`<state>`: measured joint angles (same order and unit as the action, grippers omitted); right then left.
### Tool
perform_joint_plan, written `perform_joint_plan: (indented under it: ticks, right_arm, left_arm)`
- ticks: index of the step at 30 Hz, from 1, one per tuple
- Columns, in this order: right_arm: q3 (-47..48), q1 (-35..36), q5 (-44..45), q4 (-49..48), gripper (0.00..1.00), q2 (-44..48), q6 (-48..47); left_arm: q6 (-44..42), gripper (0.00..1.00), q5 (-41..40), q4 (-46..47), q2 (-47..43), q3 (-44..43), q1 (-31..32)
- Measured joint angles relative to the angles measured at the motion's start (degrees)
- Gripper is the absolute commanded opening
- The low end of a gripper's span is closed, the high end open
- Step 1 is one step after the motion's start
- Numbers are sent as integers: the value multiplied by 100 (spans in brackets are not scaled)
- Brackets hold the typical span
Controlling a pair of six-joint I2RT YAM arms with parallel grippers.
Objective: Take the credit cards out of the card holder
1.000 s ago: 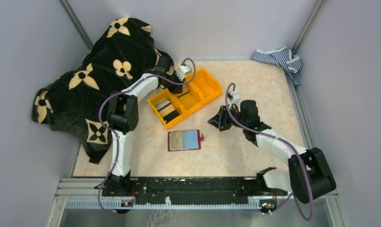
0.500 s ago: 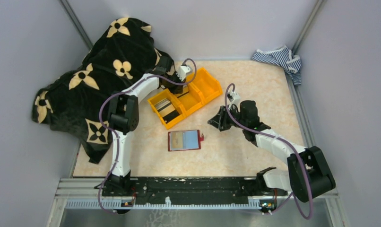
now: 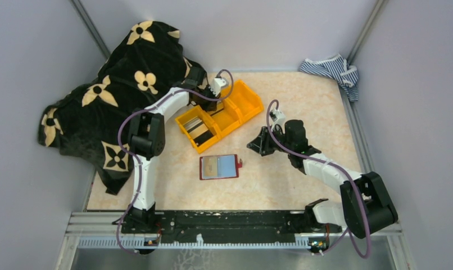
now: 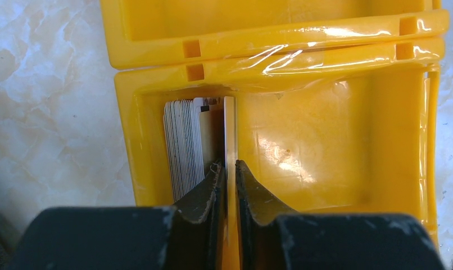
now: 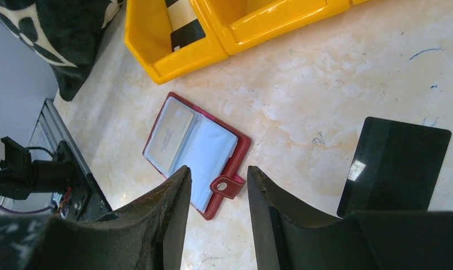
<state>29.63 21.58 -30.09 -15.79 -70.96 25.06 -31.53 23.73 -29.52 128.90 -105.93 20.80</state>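
Note:
The card holder (image 3: 218, 166) lies open on the table, dark red with light blue pockets (image 5: 210, 152) and a small tab (image 5: 228, 185). A beige credit card (image 5: 169, 132) sits in its left pocket. My left gripper (image 4: 229, 166) reaches into the orange bin's middle compartment (image 4: 336, 140) and is shut on a pale credit card (image 4: 230, 129) held on edge. A stack of cards (image 4: 184, 143) leans on that compartment's left wall. My right gripper (image 5: 218, 171) hovers part open to the right of the holder's tab, with nothing between its fingers. A dark card (image 5: 393, 166) lies flat on the table to its right.
The orange three-compartment bin (image 3: 241, 104) stands behind the holder, with cards in its near compartment (image 5: 188, 35). A black cloth with beige flowers (image 3: 117, 95) covers the far left. A striped cloth (image 3: 331, 70) lies in the far right corner. A metal rail (image 3: 230, 222) lines the near edge.

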Motion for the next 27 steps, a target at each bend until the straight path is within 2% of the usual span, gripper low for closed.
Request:
perform_joint_plan:
  ticks: [27]
  right_arm:
    - [-2,0,-63,-177,42,-114,4]
  left_arm:
    - [-2,18,-127,-4,-44,-219,-111]
